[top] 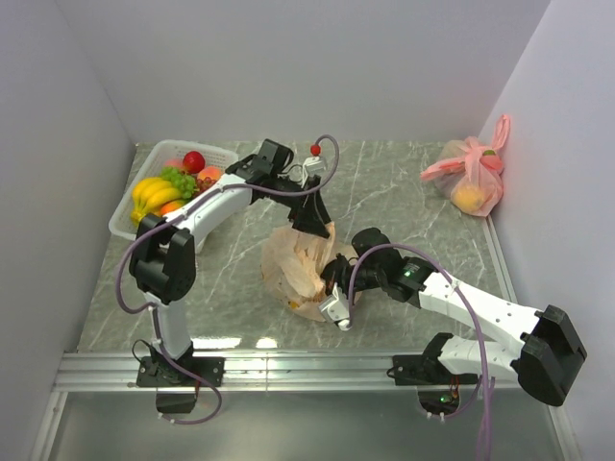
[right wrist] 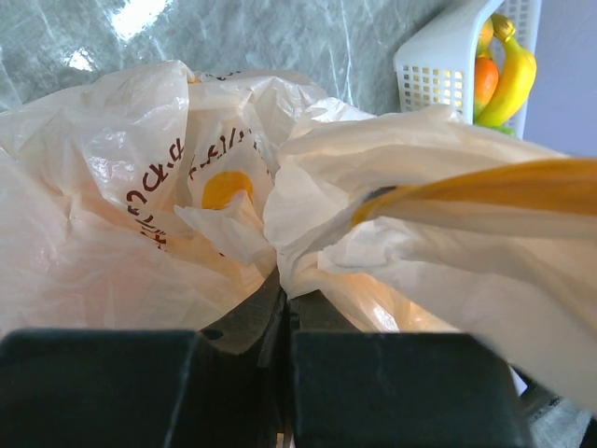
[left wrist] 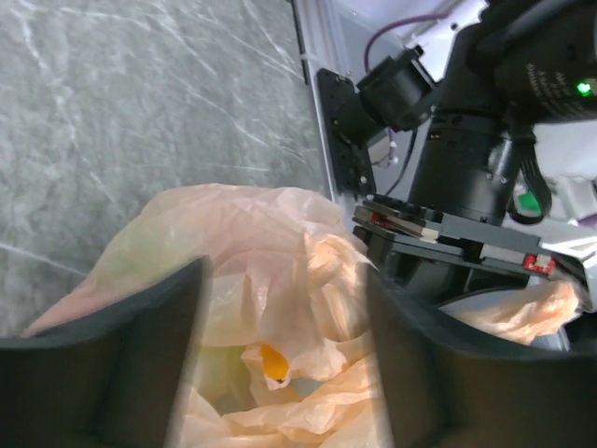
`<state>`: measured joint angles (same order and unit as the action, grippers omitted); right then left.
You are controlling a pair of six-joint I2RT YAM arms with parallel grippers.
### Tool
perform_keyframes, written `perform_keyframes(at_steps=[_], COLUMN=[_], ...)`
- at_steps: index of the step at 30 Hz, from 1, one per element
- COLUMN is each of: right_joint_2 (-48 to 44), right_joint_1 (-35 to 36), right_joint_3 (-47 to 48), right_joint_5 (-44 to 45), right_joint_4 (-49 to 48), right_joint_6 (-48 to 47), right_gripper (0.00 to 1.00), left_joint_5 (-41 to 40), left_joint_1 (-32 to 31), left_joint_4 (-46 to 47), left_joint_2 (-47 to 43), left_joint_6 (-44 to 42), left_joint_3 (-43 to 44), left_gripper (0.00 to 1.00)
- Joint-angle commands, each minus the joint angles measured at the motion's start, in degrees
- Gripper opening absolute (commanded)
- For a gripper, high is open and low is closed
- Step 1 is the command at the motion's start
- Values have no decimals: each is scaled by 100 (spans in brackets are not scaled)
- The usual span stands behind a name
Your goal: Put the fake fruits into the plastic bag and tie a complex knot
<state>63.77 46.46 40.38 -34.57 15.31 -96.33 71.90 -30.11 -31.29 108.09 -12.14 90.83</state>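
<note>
The peach-orange plastic bag sits crumpled at the table's middle. My left gripper hangs over its far top, open. In the left wrist view the gripper straddles loose folds of the bag without pinching them. My right gripper is at the bag's near right side. In the right wrist view the gripper is shut on a bunched fold of the bag. I cannot tell whether there is a knot. Fake fruits lie in a white basket: bananas, green grapes and a red apple.
A pink tied bag with a yellow fruit inside lies at the back right against the wall. The basket with a banana also shows in the right wrist view. The right arm's body is close to the left gripper.
</note>
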Motion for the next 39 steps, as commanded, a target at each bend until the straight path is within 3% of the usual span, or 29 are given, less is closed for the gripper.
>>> perform_keyframes(at_steps=[1,3,4,6,11,14,21,24,27,28,29,32,39], right_joint_2=[-119,-128,-119,-84,-93,-75,118,241,163,93,-126,-635,-699], right_joint_1=[-14,-23,-31,-66,-347,-435,-673,-761,-770,-778,-787,-779,-744], right_joint_3=[66,58,84,154,277,312,655,769,770,735,708,506,1191], right_joint_5=[-182,-208,-217,-270,-655,-805,-1473,-1553,-1264,-1176,-984,-693,-710], right_joint_4=[33,-63,-89,-203,-248,-413,-608,-679,-704,-740,-801,-1117,-995], right_joint_6=[61,341,465,1042,2319,3355,6192,6758,6899,6900,6857,6716,6399], right_gripper=[0,0,0,0,0,0,0,0,26,40,62,92,96], left_joint_5=[517,685,737,747,370,124,-835,-1091,-1064,-1055,-977,-784,-791], left_joint_1=[-22,49,101,381,1207,1367,1350,1148,963,946,937,928,858], left_joint_4=[-377,-545,-562,-458,-80,-272,1738,1679,1617,1608,1652,1600,1337], left_joint_2=[27,-7,-103,-253,-1087,-1553,-3126,-3260,-2918,-2708,-2610,-2250,-1915], left_joint_6=[-437,-578,-596,-457,-218,-508,500,686,941,985,1064,1170,1048], left_joint_3=[479,594,603,516,-168,-546,-2498,-2553,-2377,-2307,-2184,-1842,-1428], left_gripper=[64,44,18,1,1,1,0,0,0,0,0,0,0])
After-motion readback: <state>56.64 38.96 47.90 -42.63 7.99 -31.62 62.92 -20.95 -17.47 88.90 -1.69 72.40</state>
